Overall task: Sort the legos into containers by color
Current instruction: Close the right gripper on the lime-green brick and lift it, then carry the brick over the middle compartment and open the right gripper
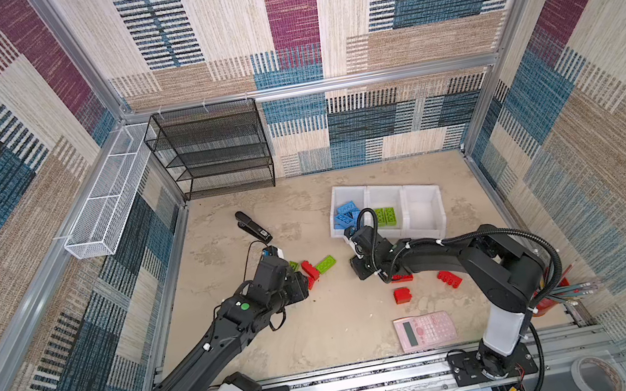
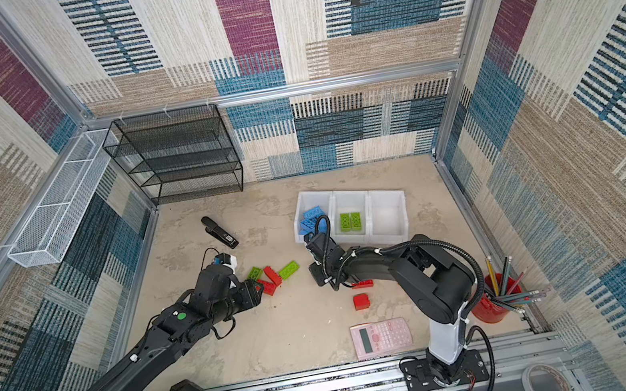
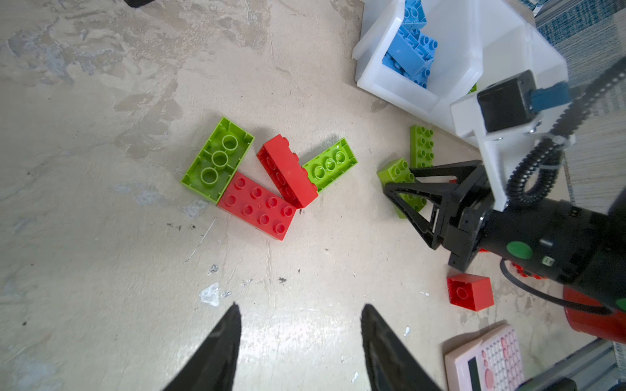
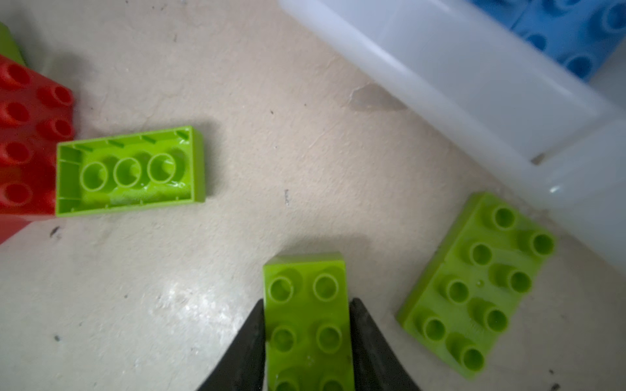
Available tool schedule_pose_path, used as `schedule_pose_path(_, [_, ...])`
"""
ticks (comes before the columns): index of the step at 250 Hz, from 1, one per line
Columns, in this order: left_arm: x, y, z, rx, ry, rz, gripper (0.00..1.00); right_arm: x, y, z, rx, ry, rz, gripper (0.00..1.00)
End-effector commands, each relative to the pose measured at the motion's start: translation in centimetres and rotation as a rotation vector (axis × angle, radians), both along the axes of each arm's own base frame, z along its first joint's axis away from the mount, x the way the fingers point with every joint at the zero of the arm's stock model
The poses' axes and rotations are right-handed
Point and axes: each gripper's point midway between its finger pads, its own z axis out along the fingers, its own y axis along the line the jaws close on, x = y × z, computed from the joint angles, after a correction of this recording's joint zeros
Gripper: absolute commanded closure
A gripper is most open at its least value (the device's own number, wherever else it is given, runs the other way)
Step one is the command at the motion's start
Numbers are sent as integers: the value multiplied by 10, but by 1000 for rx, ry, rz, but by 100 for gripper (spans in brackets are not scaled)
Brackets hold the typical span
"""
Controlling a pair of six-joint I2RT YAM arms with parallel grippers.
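In the right wrist view my right gripper is shut on a lime green lego that lies on the floor, a finger pressed to each long side. A second green lego lies beside it, near the containers. The three white containers stand in a row: blue legos in the left one, green legos in the middle one, the right one bare. My left gripper is open over bare floor. Ahead of it lie two red legos and two upside-down green legos. More red legos lie near the right arm.
A black stapler lies behind the left gripper. A pink calculator sits near the front rail and a red cup of pencils at the right wall. A black mesh rack and a white wire basket stand at the back left.
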Motion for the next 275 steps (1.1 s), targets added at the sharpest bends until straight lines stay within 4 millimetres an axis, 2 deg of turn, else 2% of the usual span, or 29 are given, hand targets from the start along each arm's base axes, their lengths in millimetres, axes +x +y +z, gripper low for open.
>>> schedule_pose_path(1, [-1, 4, 0, -4, -3, 25, 42, -2, -5, -3, -28, 8, -20, 66])
schedule_pose_path(52, [-5, 7, 0, -7, -2, 31, 42, -2, 0, 14, 24, -6, -21, 71])
schedule_pose_path(101, [-8, 11, 4, -2, -7, 34, 42, -4, 5, 46, 92, -32, -17, 71])
schedule_pose_path(177, [-2, 16, 36, 120, -41, -30, 41, 1, 2, 97, 118, -88, -10, 71])
schedule_pose_path(221, [0, 16, 46, 158, -53, -66, 41, 16, -14, 128, 190, -121, -40, 71])
schedule_pose_path(275, [9, 10, 56, 274, -40, -170, 40, 49, -58, 151, 296, -153, -128, 71])
